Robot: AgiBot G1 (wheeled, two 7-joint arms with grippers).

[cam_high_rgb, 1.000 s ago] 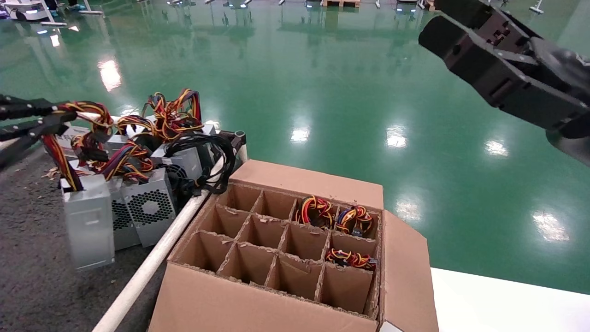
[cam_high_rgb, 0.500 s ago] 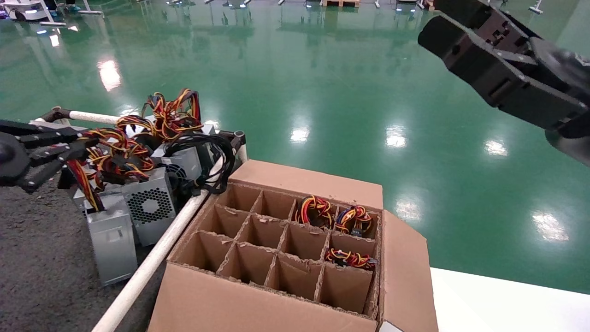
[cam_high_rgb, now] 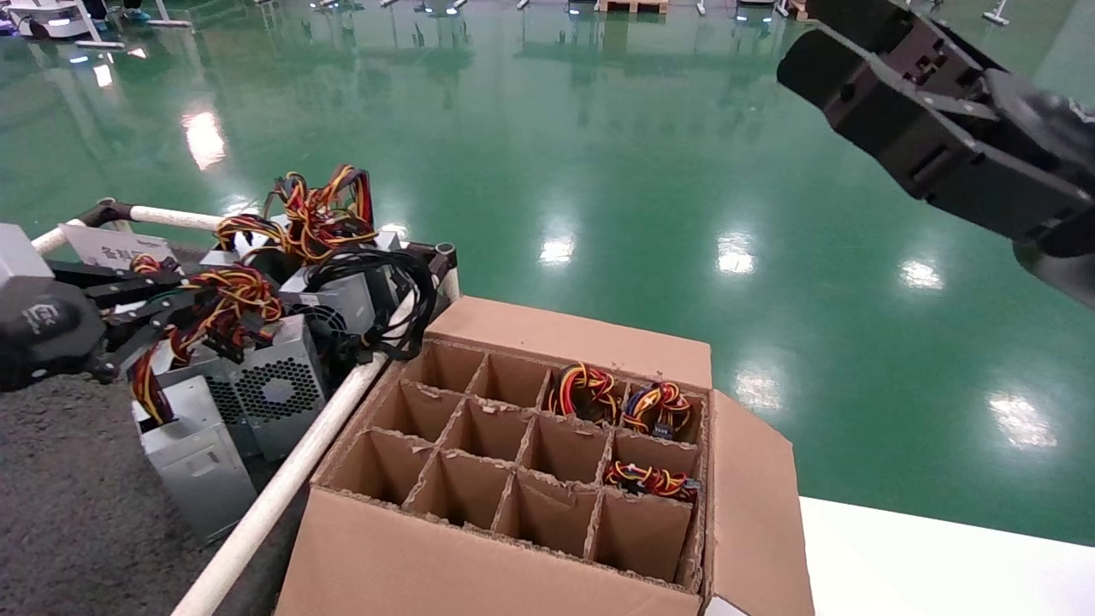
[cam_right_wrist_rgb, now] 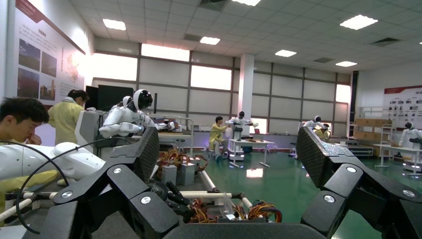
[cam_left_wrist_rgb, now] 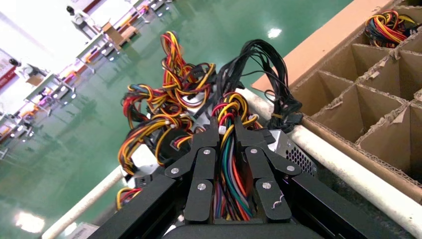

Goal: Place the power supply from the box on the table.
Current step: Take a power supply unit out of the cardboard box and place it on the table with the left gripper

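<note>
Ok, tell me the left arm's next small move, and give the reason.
Probably open the fingers and let go. The left gripper is shut on the wires of the power supply, which looks set down tilted on the table beside the other units, outside the box. The right gripper hangs open, raised over the floor.

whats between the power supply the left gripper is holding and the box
In the head view, the table's white rail runs between the power supply, resting tilted with its wires still in the left gripper, and the box.
</note>
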